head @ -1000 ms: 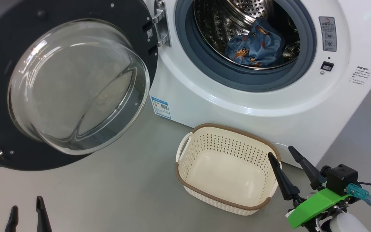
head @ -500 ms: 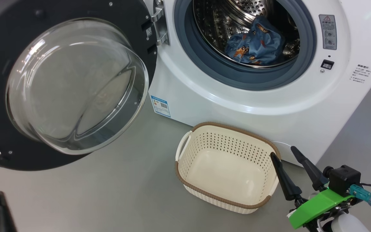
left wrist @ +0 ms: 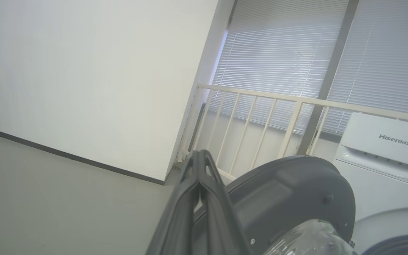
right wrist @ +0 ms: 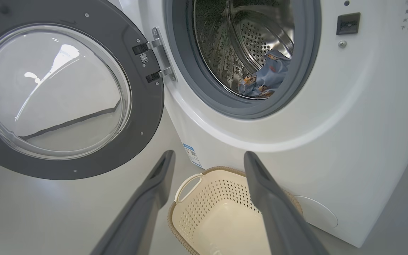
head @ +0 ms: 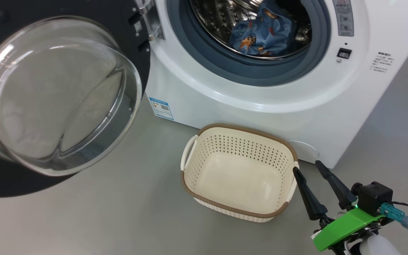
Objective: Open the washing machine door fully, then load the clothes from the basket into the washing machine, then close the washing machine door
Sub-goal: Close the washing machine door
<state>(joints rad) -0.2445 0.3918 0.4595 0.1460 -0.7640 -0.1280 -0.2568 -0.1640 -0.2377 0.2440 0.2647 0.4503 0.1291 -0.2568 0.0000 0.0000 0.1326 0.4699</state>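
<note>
White front-loading washing machine (head: pixel 260 106), round black-rimmed glass door (head: pixel 55 95) wide open; light blue bear-print clothes (head: pixel 260 35) in its steel drum (head: pixel 218 17). Cream perforated plastic basket (head: pixel 239 127) on grey floor (head: pixel 119 212) by washer. L gripper (left wrist: pixel 198 156) pressed together — R gripper (head: pixel 306 166) spread near basket's right rim.

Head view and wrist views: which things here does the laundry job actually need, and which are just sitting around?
Part of the job:
washing machine
washing machine door, swung open
clothes, lying inside the machine
basket, empty

Just there:
railing
window blinds
wall
</note>
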